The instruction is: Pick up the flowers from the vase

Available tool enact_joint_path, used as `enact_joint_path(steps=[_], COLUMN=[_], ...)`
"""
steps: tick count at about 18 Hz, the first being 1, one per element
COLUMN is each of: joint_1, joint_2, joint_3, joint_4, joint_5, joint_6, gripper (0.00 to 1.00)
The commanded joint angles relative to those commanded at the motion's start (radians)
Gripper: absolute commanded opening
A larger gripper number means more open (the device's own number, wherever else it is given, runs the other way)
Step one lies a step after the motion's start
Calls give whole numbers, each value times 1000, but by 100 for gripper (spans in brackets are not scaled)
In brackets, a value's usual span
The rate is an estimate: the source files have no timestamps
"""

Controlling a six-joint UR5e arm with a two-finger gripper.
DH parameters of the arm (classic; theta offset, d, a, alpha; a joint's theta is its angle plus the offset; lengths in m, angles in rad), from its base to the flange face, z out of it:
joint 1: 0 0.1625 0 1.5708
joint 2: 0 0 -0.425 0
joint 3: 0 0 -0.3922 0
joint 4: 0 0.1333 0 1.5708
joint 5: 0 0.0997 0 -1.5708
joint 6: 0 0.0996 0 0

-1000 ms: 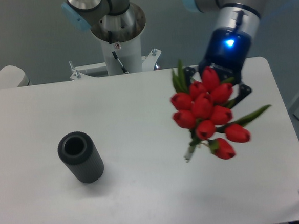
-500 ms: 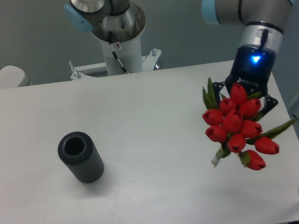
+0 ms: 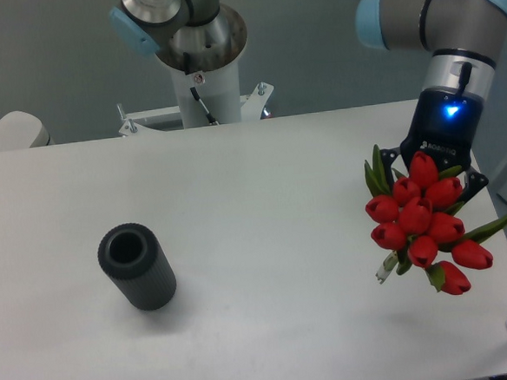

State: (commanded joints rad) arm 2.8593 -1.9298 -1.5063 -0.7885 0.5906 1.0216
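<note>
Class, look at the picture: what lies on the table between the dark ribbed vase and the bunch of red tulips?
Nothing: in the fixed camera view, only bare white table separates the vase from the tulips, which the gripper holds.

The gripper (image 3: 433, 170) holds the tulips (image 3: 424, 220) above the desk's (image 3: 264, 215) right edge; the ribbed vase (image 3: 137, 268) stands near the left.

Bright even overhead light, soft shadow beside the vase (image 3: 137, 268), slight overall softness, no glare
</note>
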Motion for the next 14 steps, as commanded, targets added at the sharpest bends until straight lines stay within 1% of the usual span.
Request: enact_joint_path(steps=[14], joint_1=[8], joint_2=[3], joint_3=[-3], joint_4=[-2], joint_5=[-2], joint_6=[-2], gripper=[30])
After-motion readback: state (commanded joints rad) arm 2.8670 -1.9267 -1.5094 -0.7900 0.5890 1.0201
